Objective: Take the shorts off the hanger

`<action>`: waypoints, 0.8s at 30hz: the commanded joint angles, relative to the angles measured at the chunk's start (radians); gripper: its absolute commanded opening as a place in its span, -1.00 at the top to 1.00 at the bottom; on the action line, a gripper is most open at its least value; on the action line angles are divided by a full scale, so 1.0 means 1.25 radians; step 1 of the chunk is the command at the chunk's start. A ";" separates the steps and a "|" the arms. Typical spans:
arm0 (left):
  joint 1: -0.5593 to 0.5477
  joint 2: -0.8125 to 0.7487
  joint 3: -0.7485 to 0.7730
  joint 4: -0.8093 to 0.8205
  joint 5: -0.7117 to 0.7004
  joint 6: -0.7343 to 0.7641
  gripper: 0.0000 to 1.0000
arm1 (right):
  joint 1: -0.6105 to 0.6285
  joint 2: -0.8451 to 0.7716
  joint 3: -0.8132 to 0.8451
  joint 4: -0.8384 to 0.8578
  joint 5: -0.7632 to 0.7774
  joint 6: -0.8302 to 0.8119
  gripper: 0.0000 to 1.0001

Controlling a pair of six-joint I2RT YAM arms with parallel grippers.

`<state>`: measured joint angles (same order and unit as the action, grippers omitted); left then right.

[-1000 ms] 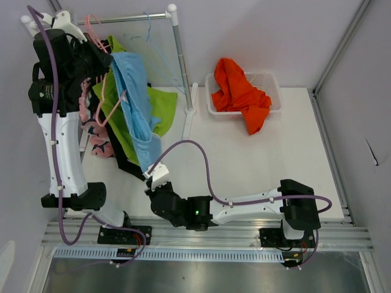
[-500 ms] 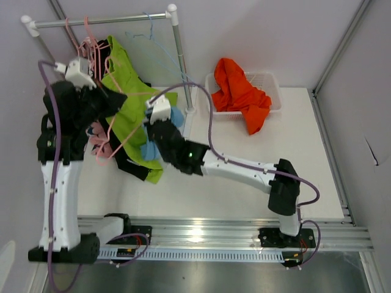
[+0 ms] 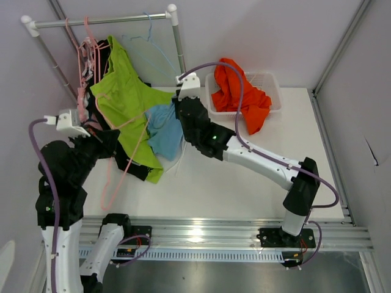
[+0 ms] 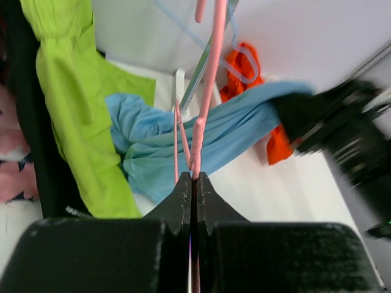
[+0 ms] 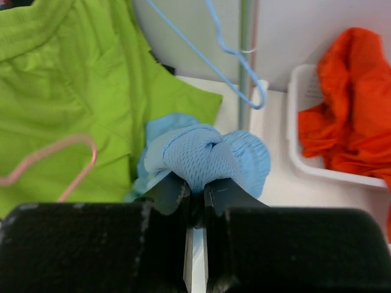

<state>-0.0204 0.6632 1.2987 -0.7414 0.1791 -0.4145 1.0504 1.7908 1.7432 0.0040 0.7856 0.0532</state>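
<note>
My left gripper (image 3: 109,139) is shut on a thin pink hanger (image 3: 113,177), seen up close in the left wrist view (image 4: 204,91), where the jaws (image 4: 195,177) pinch its wire. My right gripper (image 3: 178,102) is shut on a bunched end of the light blue shorts (image 3: 165,131), shown bulging over the fingertips (image 5: 208,155). The blue cloth (image 4: 232,128) stretches between hanger and right gripper. Lime green shorts (image 3: 125,101), black shorts (image 3: 131,166) and pink patterned shorts (image 4: 15,171) hang at the left. Orange shorts (image 3: 241,91) lie in the basket.
A white basket (image 3: 274,82) stands at the back right. The metal rail (image 3: 104,19) and its upright post (image 3: 181,67) stand just ahead of my right gripper. A blue empty hanger (image 5: 226,49) hangs by the post. Grey walls close both sides.
My right gripper has carried the light blue shorts up and right, from the near table to beside the post. My left arm has drawn back and down with the pink hanger.
</note>
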 commanded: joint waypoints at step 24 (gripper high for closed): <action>-0.003 -0.056 -0.369 0.165 -0.027 0.038 1.00 | -0.608 0.295 0.348 0.280 -0.433 0.113 1.00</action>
<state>-0.0212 0.5640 0.7818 -0.5999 0.1616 -0.3660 0.2977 2.1124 2.2864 0.2848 0.4263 0.0395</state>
